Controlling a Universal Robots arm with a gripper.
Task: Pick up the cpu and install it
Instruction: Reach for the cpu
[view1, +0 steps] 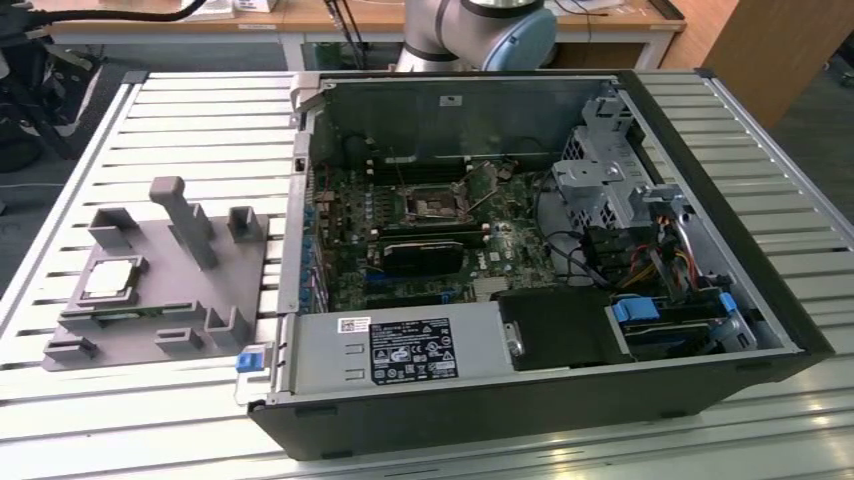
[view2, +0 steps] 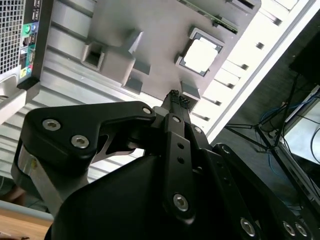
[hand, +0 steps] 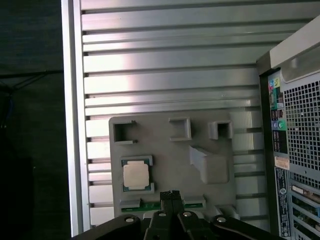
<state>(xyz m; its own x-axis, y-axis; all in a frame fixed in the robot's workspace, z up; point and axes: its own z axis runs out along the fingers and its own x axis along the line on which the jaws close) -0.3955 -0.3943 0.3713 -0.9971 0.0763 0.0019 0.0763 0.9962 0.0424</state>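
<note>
A slatted metal table (view1: 200, 130) is carrying everything here, with desks running along behind it at the top of the exterior view. An open computer case (view1: 454, 100) is taking up the centre and right of that frame, its processor socket (view1: 437, 207) showing on the board inside. At the exterior view's left, the grey fixture plate (view1: 187, 290) is lying on the slats. The cpu (view1: 114, 278) is sitting in a shallow pocket near the plate's left edge, well apart from the case.

In the first wrist view the gripper (hand: 170, 194) is hanging above the plate, near the chip but off to one side, fingertips pressed together and gripping nothing. I'm reading this as the approach to the pick, with nothing lifted yet. That pick is calling for the fingers to spread and centre over the chip, squared to its sides.

The cpu is lying flat, metal top facing up. Being square, it's offering no real long axis, and its edges are running parallel with the plate's.
</note>
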